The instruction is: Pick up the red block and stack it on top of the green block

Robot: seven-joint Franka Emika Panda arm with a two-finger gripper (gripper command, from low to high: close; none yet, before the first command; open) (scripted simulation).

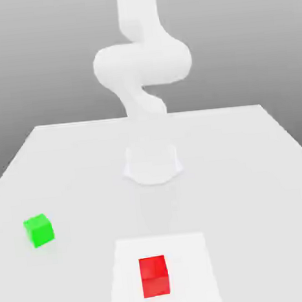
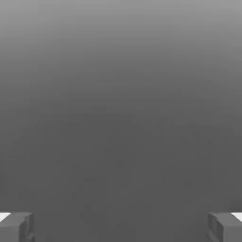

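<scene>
Gripper (image 2: 121,227) empty, jaws apart; red block (image 1: 155,276) at six o'clock, green block (image 1: 39,230) at eight, exterior view.
Risk: crooked descent could clip red block, shoving it away.

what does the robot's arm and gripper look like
The arm is plain white, with smooth, rounded links and a bulging joint, on a white base. The gripper has two blocky dark grey fingertips.
</scene>
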